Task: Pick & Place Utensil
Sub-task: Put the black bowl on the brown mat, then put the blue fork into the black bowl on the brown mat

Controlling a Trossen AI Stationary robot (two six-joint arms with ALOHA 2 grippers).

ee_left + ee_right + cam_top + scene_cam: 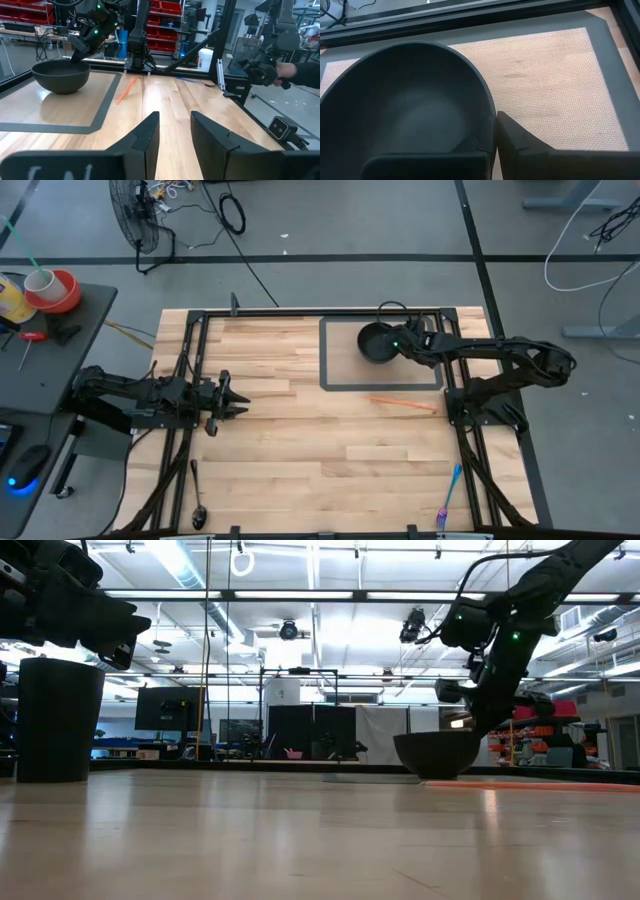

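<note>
A black bowl stands on a grey-bordered mat at the table's far right. It also shows in the low view and the left wrist view. My right gripper is at the bowl's right rim, shut on it. A thin orange stick lies on the wood just in front of the mat. A dark spoon lies at the near left, and a blue-purple fork at the near right. My left gripper is open and empty over the table's left side. My right gripper has the bowl's rim between its two fingers, one finger inside the bowl and one outside. The fingers come from above and from the table's right, slanting down. The bowl stands upright with its base on the mat.
Black frame rails run along the table's left and right edges. The wood between the left gripper and the mat is bare. A person's hand and dark sleeve show beyond the table in the left wrist view.
</note>
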